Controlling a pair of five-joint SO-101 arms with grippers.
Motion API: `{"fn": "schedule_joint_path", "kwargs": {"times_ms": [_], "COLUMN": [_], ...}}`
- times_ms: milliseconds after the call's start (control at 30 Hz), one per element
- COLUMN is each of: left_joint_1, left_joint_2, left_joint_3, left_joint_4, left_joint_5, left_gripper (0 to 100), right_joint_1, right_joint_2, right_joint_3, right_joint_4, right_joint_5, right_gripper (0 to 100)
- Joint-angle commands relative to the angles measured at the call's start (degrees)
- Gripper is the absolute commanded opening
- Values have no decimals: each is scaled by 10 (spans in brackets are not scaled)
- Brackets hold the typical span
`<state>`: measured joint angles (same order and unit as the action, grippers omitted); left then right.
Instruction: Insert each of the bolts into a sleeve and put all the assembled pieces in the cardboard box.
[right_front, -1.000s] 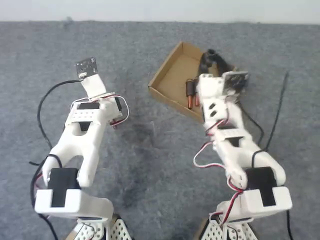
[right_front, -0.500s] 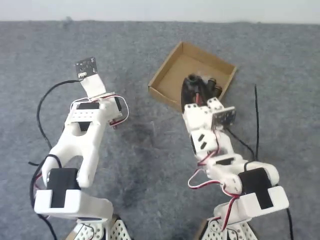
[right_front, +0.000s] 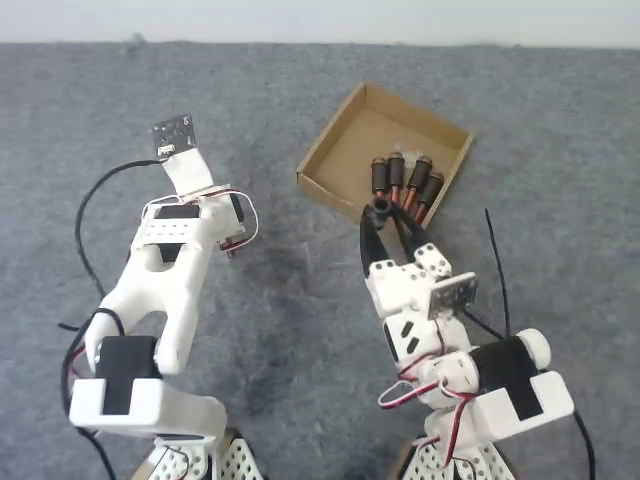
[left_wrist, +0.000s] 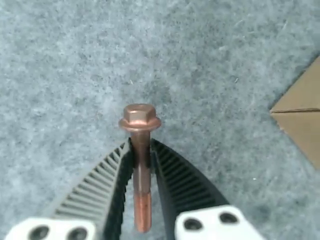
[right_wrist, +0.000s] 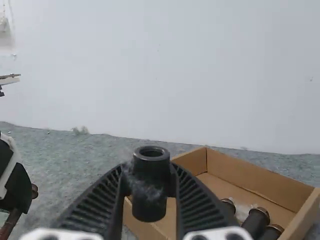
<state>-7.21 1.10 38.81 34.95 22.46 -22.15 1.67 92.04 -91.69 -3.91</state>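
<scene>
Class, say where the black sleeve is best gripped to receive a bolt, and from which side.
Grip the sleeve on its round outer wall at mid-height, closing from two opposite sides, as the right gripper does; its upright bore is then open for the bolt.

A bare robotics test setup, likely a lab or hobby workshop: a grey felt-covered worktop (right_front: 300, 290) against a plain white wall (right_wrist: 200, 75), with two white printed arms (right_front: 165, 280) trailing loose wires (right_front: 82, 225).
</scene>
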Motion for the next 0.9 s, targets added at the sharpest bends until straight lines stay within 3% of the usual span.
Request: {"fn": "schedule_joint_path", "kwargs": {"times_ms": [0,700,867], "left_joint_1": [4,4,4], "left_joint_2": [-12,-12,-14], "left_joint_3": [-19,-19,-18], "left_joint_4": [-12,-12,-12], "left_joint_5": [-7,-7,-7], "left_gripper": [11,11,11], "right_joint_1": [-15,-161,-167], "right_joint_2": [-7,74,114], "right_joint_3": [20,29,20], "right_joint_4": [-29,-45,-45], "right_joint_5": [-5,-3,-4], "right_gripper": [6,6,6]}}
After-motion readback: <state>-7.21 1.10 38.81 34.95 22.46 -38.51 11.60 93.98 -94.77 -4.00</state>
